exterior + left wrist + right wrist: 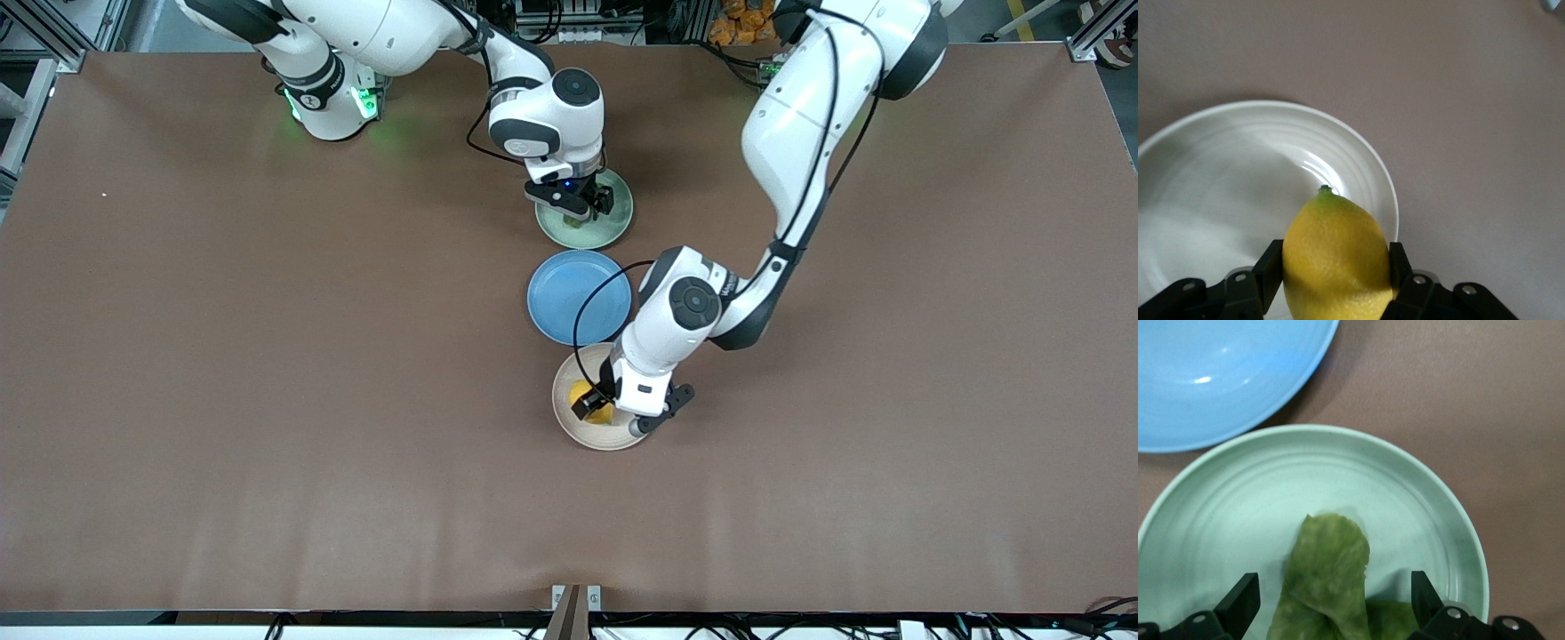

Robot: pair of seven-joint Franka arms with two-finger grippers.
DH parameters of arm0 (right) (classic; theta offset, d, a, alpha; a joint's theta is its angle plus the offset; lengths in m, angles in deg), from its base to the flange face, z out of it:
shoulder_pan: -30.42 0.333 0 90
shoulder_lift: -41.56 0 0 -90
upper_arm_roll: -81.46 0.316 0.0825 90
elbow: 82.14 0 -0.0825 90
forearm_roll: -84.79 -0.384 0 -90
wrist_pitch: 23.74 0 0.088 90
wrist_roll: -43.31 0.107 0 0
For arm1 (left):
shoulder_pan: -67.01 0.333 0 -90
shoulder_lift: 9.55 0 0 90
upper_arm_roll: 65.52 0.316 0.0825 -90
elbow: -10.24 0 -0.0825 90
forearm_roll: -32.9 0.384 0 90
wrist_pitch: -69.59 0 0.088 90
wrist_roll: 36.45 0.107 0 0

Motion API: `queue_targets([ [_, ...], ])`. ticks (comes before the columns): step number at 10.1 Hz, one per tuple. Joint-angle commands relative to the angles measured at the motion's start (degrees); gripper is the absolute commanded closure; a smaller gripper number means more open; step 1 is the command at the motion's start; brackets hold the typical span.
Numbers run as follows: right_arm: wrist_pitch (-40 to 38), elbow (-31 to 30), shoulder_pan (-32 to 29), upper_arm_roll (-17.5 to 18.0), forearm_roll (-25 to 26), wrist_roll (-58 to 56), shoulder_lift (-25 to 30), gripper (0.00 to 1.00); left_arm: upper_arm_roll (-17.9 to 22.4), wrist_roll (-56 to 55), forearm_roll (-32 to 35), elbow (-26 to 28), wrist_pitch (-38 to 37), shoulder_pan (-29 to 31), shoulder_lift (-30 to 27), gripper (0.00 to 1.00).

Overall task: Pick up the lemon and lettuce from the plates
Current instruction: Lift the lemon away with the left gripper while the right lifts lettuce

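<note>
No readable text, labels or numbers.

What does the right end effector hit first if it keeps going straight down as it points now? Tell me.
Most likely the lettuce: it lies between the open fingers of the right end effector, on the pale green plate. The plate comes next. How far above the leaf the fingertips are is unclear.

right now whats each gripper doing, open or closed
Left gripper: closed on the lemon, over the beige plate.
Right gripper: open, fingers either side of the lettuce on the pale green plate.
</note>
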Motion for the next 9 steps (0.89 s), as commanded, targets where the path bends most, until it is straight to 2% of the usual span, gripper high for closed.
queue_targets([
  [1, -0.4, 1.3, 1.6, -0.3, 3.2, 2.4, -2.1, 0.10, -0.1, 3.9, -1.1, 1.7, -12.9, 3.1, -10.8, 1.00],
  [2, -1.0, 1.2, 1.7, -0.3, 6.2, 2.5, -2.3, 0.30, 0.0, 8.3, -1.2, 2.1, -18.1, 5.2, -14.3, 1.00],
  [4, -1.7, 1.3, 1.8, -0.3, 6.3, 2.6, -2.4, 0.79, 0.0, 19.0, -1.0, 2.1, -27.9, 9.4, -19.6, 1.00],
  [6, -3.8, 2.1, 1.3, -0.2, 5.9, 2.3, -2.2, 0.85, 0.1, 33.6, -0.5, 2.2, -36.6, 14.4, -23.0, 1.00],
  [7, -4.7, 2.6, 1.2, -0.1, 5.9, 2.1, -2.1, 1.00, 0.2, 42.5, -0.4, 2.8, -41.0, 17.4, -24.4, 1.00],
  [9, -5.1, 2.8, 0.3, 0.2, 5.6, 2.2, -1.8, 1.00, 0.5, 52.9, 1.5, 3.1, -46.9, 21.8, -26.5, 1.00],
])
